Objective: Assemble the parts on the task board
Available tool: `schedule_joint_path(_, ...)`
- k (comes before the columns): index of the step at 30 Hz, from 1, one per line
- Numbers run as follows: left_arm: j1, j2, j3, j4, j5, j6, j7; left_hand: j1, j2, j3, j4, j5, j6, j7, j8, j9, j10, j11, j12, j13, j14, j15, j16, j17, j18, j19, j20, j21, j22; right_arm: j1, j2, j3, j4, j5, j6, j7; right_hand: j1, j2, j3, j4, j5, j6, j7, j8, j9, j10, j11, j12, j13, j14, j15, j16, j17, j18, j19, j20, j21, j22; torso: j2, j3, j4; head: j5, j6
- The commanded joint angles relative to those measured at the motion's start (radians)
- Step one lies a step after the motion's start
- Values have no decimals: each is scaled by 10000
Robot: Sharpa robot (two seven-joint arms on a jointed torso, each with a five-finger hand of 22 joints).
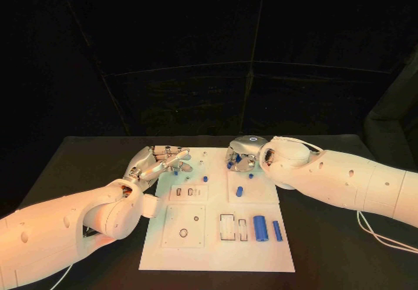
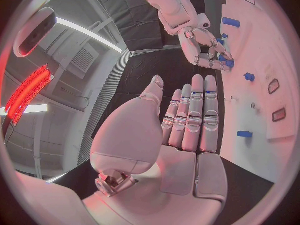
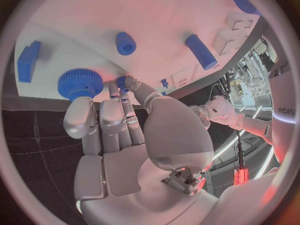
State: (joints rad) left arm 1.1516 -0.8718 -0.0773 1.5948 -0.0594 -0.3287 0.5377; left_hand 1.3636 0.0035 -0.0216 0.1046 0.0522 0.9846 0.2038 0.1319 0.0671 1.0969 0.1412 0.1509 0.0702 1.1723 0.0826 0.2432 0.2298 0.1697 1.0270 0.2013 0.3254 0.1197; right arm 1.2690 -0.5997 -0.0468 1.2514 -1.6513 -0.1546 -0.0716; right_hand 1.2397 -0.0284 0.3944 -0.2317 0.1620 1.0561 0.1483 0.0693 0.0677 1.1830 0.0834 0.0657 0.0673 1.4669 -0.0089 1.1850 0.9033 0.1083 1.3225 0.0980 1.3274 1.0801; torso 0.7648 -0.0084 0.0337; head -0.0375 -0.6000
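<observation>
Nearest the robot, the white task board (image 1: 218, 251) lies flat on the black bench (image 1: 348, 254), its near part bare. Moving up, a raised panel with an oval slot (image 1: 183, 232) sits on the left side, beside two rectangular cut-outs (image 1: 228, 226). Right of those lie a thick blue cylinder (image 1: 260, 228) and a thinner blue pin (image 1: 277, 231), side by side, both lengthwise on the board. Further on, a short blue peg (image 1: 240, 191) lies alone mid-board, with a small slotted plate (image 1: 185, 192) to its left.

At the far left edge, the left hand (image 1: 161, 162) hovers, fingers straight and laid side by side, holding nothing; the left wrist view shows the flat palm (image 2: 187, 130) off the board's edge, over the bench. A small blue piece (image 1: 176, 171) stands just beside its fingertips.

Across at the far right, the right hand (image 1: 246, 151) is down on the board, fingers curled in. The right wrist view shows the fingertips (image 3: 128, 82) meeting on a small blue part (image 3: 122, 81), which looks pinched, though the fingers hide most of it. Just beside them stands a blue toothed gear (image 3: 80, 83), with a blue knob (image 3: 125, 43), a blue cylinder (image 3: 201, 51) and a blue block (image 3: 29, 61) spread round it.
</observation>
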Motion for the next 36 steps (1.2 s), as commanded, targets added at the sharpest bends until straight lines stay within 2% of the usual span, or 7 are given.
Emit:
schedule_joint_path(1, 14, 0, 8, 26, -66, 181, 26, -71, 8, 7, -48, -19, -28, 66, -35, -16, 7, 67, -54, -11, -16, 88, -35, 9, 129, 61, -23, -44, -16, 18, 41, 2, -35, -92, 177, -41, -38, 16, 89, 25, -59, 81, -2, -5, 16, 69, -8, 36, -3, 162, 50, 52, 23, -92, -11, 41, 78, 28, 2, 2, -3, -3, -10)
schedule_joint_path(4, 14, -2, 8, 28, -66, 192, 21, -71, 17, 8, -55, -19, -31, 69, -44, -16, 2, 70, -65, -12, -19, 91, -46, 14, 128, 63, -21, -49, -20, 18, 47, 2, -36, -93, 6, -28, -89, 20, 191, 116, -85, 191, -20, 23, 29, 159, -30, 61, 7, 163, 38, 136, 98, -101, -2, 37, 136, 103, 2, 2, -6, 5, -14)
schedule_joint_path(10, 14, -27, 8, 28, -66, 211, 4, -73, 27, 7, -64, -20, -37, 76, -58, -17, -6, 76, -82, -13, -23, 96, -60, 23, 128, 67, -18, -56, -26, 16, -68, 2, 144, 57, -987, 72, 20, 161, 529, 263, -298, 607, -106, 156, 88, 541, -143, 173, 51, 183, -49, 347, 302, -143, 107, -30, 326, 374, -6, 2, -12, 4, -2)
schedule_joint_path(13, 14, -52, 8, 25, -66, 237, 3, -73, 27, 7, -64, -20, -37, 76, -58, -17, -6, 76, -82, -13, -23, 96, -60, 23, 128, 67, -18, -56, -26, 17, -115, 5, 260, 152, -1484, 75, 33, 162, 585, 286, -316, 644, -107, 158, 90, 575, -152, 173, 52, 184, -55, 376, 324, -147, 114, -40, 347, 398, -9, -10, -20, 35, 16)
schedule_joint_path(18, 14, -71, 8, 16, -66, 275, 5, -76, 34, -2, -89, -20, -49, 86, -86, -17, -21, 88, -116, -14, -44, 108, -101, 37, 125, 61, -9, -77, -42, 26, 3, 10, 216, 262, -2054, -43, 0, 103, 637, 341, -376, 680, -104, 146, 89, 591, -153, 150, 44, 156, -56, 342, 228, -150, 113, -48, 371, 421, 10, 3, 9, 38, 65)
schedule_joint_path(33, 18, -99, 9, 89, -66, 338, -11, -71, 49, -3, -117, -20, -40, 84, -102, -13, -17, 91, -140, -11, -70, 118, -145, 49, 124, 50, 0, -102, -60, 135, 1205, 16, -951, 250, -2483, -158, -26, 15, 772, 429, -362, 629, -73, 63, 62, 494, -116, 54, 11, 135, -33, 372, 226, -156, 100, -38, 404, 452, 80, -1, 9, 84, 127)
schedule_joint_path(36, 19, -100, 9, 102, -66, 338, -14, -71, 49, -3, -117, -20, -40, 84, -102, -13, -17, 91, -140, -11, -70, 118, -145, 49, 124, 50, 0, -102, -60, 161, 1432, 16, -1151, 175, -2530, -151, -25, -6, 800, 442, -356, 614, -65, 45, 57, 476, -108, 39, 6, 132, -27, 378, 224, -156, 93, -33, 407, 451, 106, -11, 34, 56, 125)
